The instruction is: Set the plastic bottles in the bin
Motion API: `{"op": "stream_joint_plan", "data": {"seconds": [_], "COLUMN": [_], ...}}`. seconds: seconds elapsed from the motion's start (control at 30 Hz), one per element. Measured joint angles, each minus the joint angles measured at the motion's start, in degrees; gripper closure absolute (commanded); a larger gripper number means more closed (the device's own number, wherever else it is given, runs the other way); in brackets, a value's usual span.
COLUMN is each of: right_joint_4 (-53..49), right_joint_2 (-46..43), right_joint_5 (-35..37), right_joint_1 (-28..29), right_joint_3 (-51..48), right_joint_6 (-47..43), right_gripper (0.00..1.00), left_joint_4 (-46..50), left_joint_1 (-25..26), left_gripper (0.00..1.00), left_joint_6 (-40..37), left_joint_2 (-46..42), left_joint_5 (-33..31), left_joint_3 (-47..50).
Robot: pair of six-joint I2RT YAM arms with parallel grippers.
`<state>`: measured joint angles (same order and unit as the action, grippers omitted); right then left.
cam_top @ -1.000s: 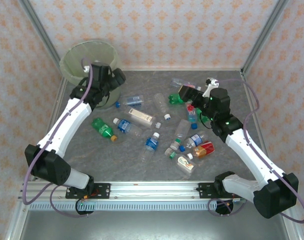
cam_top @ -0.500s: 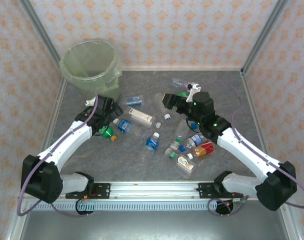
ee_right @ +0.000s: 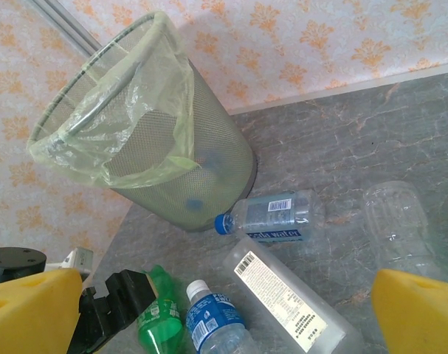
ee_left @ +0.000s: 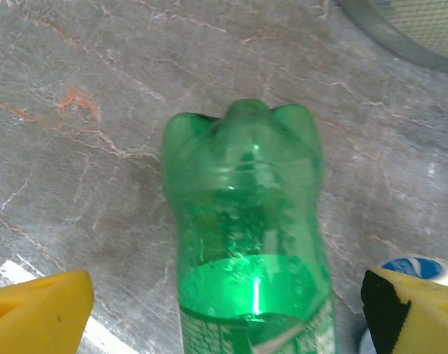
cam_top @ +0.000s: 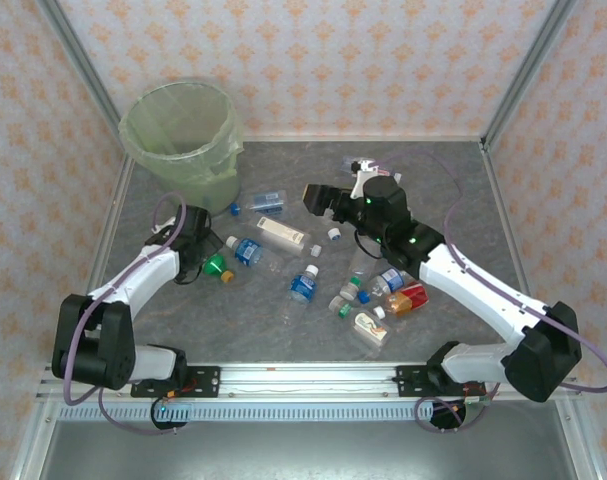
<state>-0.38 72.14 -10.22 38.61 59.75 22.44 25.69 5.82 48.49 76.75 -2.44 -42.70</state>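
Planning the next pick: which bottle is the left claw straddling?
The green bottle, lying on its side between the open left claw's fingers. Its neighbour, the blue-labelled bottle, is clear and outside them.

I see walls [cam_top: 383, 60] on three sides: peach paper, orange floral motif. Silver frame posts [cam_top: 528, 70] slant up at corners. Tabletop [cam_top: 243, 325] grey, marbled, faint rust veins. Metal rail [cam_top: 303, 376] along near edge, dull grey sheet [cam_top: 303, 450] below it. Light even, shadows soft.
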Motion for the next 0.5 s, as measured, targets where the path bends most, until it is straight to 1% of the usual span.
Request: {"op": "stream_joint_plan", "data": {"seconds": [0.13,0.43,0.5], "right_joint_4": [0.0,0.0,-0.1], "right_joint_2": [0.9,1.7,1.7], "right_joint_5": [0.0,-0.3,-0.5], "right_joint_1": [0.2,0.6,0.9], "right_joint_3": [0.2,1.5,1.5], "right_joint_6": [-0.2,-0.6,-0.6], "right_gripper": [0.00,0.00,0.00], "left_joint_4": [-2.4,-7.0,-7.6], "left_joint_1": [-0.7,-1.5,-1.5], "left_gripper": [0.11,0.13,0.16], "left_joint_6": [-0.7,-2.0,-2.1], "left_joint_2": [2.0,4.7,5.2], "left_joint_5": [0.7,1.6,2.0], "left_joint_3": [1.0,2.6,2.7]}}
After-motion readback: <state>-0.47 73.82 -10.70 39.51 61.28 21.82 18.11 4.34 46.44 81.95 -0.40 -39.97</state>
